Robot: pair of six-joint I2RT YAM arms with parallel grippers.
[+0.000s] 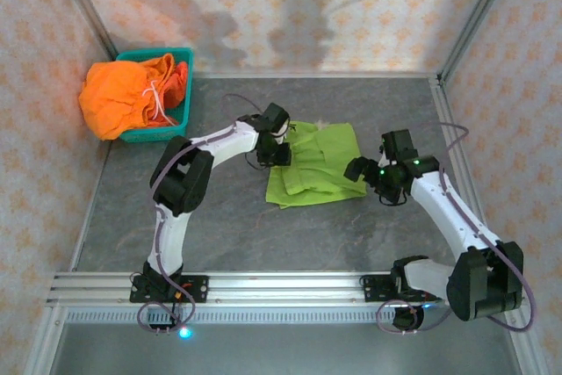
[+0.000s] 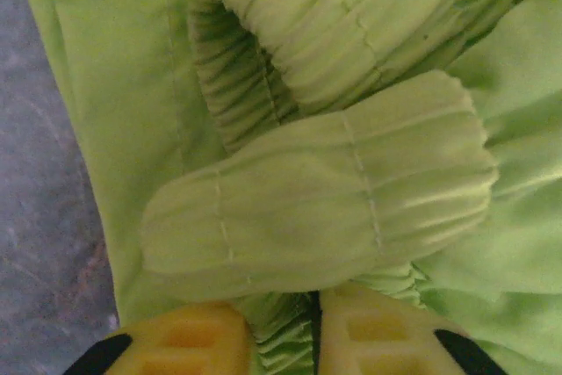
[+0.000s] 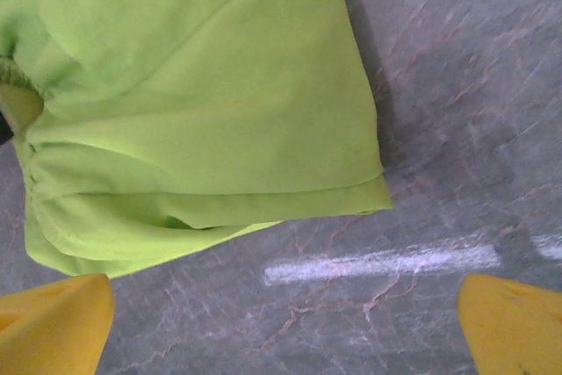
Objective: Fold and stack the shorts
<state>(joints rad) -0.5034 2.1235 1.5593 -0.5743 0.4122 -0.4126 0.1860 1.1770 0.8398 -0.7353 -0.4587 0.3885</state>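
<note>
orange shorts point(image 1: 114, 98): crumpled heap, white drawstrings, spilling from teal mesh basket point(image 1: 162, 133), far left | left gripper point(image 2: 285, 340): fingers narrowly parted, ribbed waistband between them, grip unclear | lime green shorts point(image 1: 320, 164): folded, rumpled on grey marbled table point(image 1: 219, 234), centre | right gripper point(image 3: 285, 331): wide open, empty, beside hem

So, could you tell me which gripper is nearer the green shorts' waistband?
Left. The left gripper is on the waistband; the right gripper hangs open past the opposite edge of the shorts.
</note>
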